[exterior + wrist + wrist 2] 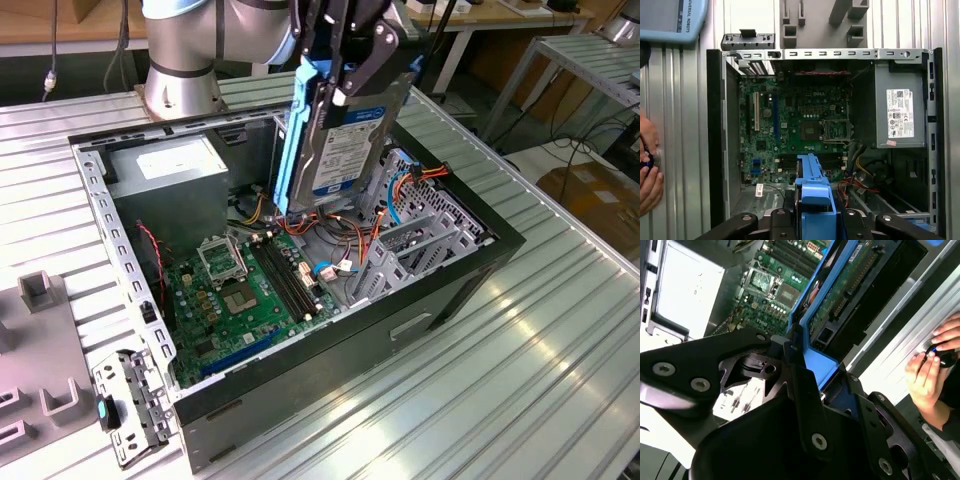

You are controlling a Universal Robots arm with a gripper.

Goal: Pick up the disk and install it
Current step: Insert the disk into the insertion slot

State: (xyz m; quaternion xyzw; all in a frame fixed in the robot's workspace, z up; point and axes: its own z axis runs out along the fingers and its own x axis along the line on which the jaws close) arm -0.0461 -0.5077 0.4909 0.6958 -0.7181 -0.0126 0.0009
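Print in sight
A white-and-blue label (341, 155) fronts the disk (303, 140); a white sticker (900, 114) sits on the grey box (879, 95) in the case (840, 53)'s corner; white lettering (689, 15) crosses a blue pendant (665, 22).

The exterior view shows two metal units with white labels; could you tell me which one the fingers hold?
The disk, dark with a blue frame, held on edge above the open case. The larger grey box lies untouched in the case's corner.
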